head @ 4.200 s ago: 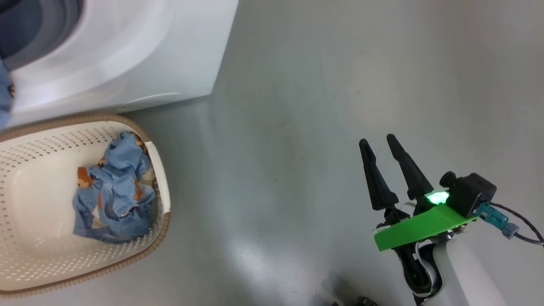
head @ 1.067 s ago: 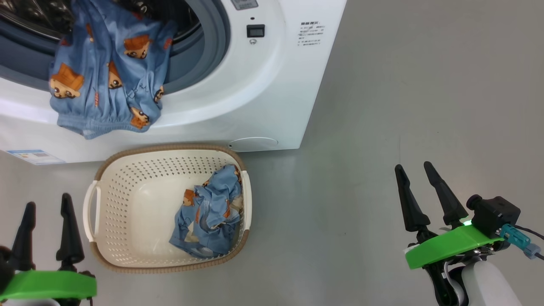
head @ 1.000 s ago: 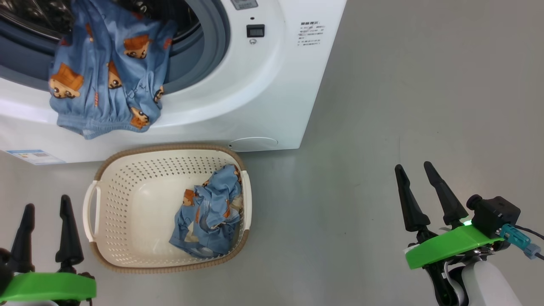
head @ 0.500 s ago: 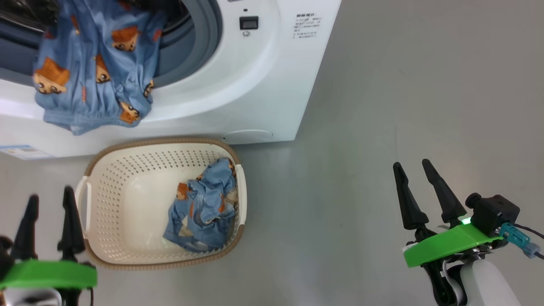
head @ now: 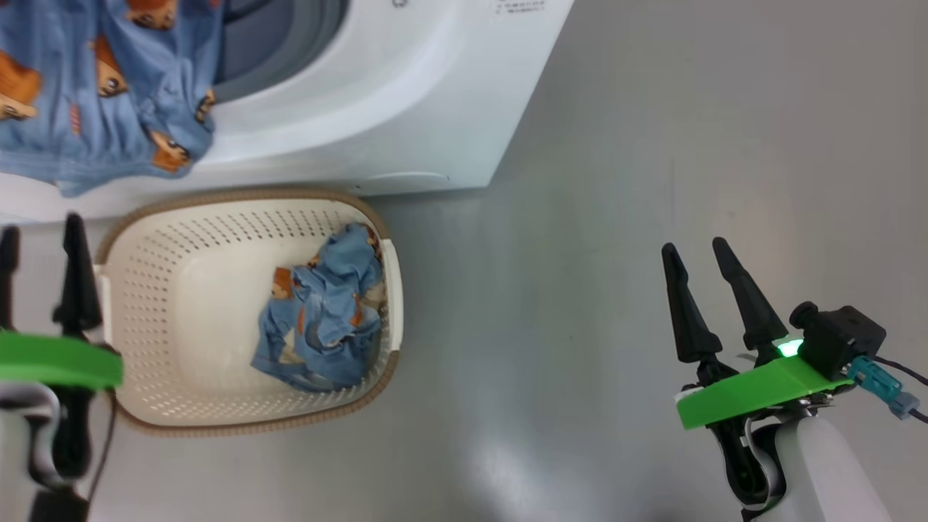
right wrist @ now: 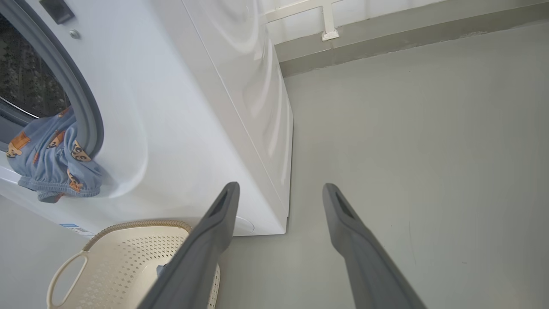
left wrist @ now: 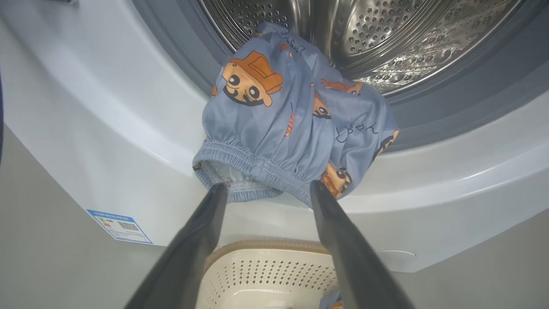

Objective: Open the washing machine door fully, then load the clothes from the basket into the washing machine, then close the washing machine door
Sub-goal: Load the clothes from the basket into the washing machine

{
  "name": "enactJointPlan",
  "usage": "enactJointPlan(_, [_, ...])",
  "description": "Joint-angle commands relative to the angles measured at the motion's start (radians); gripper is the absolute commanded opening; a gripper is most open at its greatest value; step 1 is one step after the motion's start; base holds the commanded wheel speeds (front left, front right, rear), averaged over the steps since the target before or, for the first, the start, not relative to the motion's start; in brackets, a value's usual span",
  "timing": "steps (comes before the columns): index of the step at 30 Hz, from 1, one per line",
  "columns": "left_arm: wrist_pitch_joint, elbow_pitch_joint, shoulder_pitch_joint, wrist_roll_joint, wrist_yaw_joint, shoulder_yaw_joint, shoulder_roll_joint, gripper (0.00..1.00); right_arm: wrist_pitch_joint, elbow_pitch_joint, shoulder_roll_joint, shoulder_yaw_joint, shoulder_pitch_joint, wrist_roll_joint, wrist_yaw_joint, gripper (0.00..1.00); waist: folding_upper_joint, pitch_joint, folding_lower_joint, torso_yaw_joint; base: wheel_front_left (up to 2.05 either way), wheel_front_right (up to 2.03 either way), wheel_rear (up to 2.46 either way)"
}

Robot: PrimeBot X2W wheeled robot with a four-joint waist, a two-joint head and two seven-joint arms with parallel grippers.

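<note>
The white washing machine (head: pixel 406 109) stands open at the upper left; its door is out of view. One of the light-blue clothes (left wrist: pixel 291 128) hangs out of the steel drum (left wrist: pixel 377 38) over the front lip (head: pixel 94 94). Another garment (head: pixel 322 319) lies bunched at the right end of the cream basket (head: pixel 246 196) on the floor below. My left gripper (head: pixel 40 225) is open beside the basket's left end. In the left wrist view the left gripper (left wrist: pixel 269 186) lines up with the hanging hem, with nothing between its fingers. My right gripper (head: pixel 692 245) is open over bare floor, far right.
Grey floor spreads to the right of the machine, up to a pale wall base (right wrist: pixel 326 25). The basket (right wrist: pixel 128 225) stands close against the machine's front. A small blue label (left wrist: pixel 120 225) sticks low on the machine's left front.
The head camera has shifted, sliding machine and basket up and left in the view. My left gripper has moved forward toward the machine's front and the hanging garment. Both grippers stay open.
</note>
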Motion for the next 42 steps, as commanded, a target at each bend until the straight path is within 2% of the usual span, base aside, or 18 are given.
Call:
enactJointPlan(1, [-0.005,-0.002,-0.034,-0.01,-0.002,0.024,0.052,1.0,-0.012,-0.027,0.005,0.027,-0.009,-0.009,0.002,1.0,0.0,0.038,0.0,-0.021,0.0,0.0,0.0])
enactJointPlan(10, [-0.005,0.143,-0.195,-0.06,-0.002,-0.065,0.128,1.0,-0.012,-0.035,0.014,0.039,-0.053,-0.009,0.002,1.0,0.0,0.108,0.0,-0.05,0.0,0.0,0.0])
enactJointPlan(24, [-0.005,0.26,-0.316,-0.102,-0.002,-0.138,0.194,1.0,-0.012,-0.04,0.015,0.053,-0.072,0.016,0.002,1.0,0.0,0.132,0.0,-0.078,0.0,0.0,0.0])
enactJointPlan(25, [-0.005,0.266,-0.324,-0.105,-0.002,-0.14,0.195,0.98,-0.012,-0.041,0.015,0.053,-0.073,0.017,0.002,1.0,0.0,0.133,0.0,-0.079,0.0,0.0,0.0])
enactJointPlan(26, [-0.005,0.269,-0.331,-0.107,-0.002,-0.143,0.196,0.49,-0.012,-0.041,0.015,0.053,-0.074,0.018,0.002,1.0,0.0,0.134,0.0,-0.08,0.0,0.0,0.0])
enactJointPlan(27, [-0.005,0.271,-0.337,-0.11,-0.002,-0.146,0.197,0.12,-0.012,-0.042,0.015,0.054,-0.076,0.019,0.002,1.0,0.0,0.134,0.0,-0.081,0.0,0.0,0.0])
enactJointPlan(28, [-0.005,0.273,-0.341,-0.111,-0.002,-0.149,0.198,0.0,-0.012,-0.042,0.015,0.053,-0.076,0.02,0.002,1.0,0.0,0.134,0.0,-0.082,0.0,0.0,0.0])
enactJointPlan(35, [-0.005,0.249,-0.33,-0.12,-0.002,-0.166,0.19,0.0,-0.012,-0.042,0.015,0.047,-0.073,0.028,0.002,1.0,0.0,0.127,0.0,-0.078,0.0,0.0,0.0])
enactJointPlan(42, [-0.005,0.115,-0.26,-0.136,-0.002,-0.176,0.168,0.0,-0.012,-0.04,0.015,0.049,-0.067,0.046,0.002,1.0,0.0,0.115,0.0,-0.065,0.0,0.0,0.0])
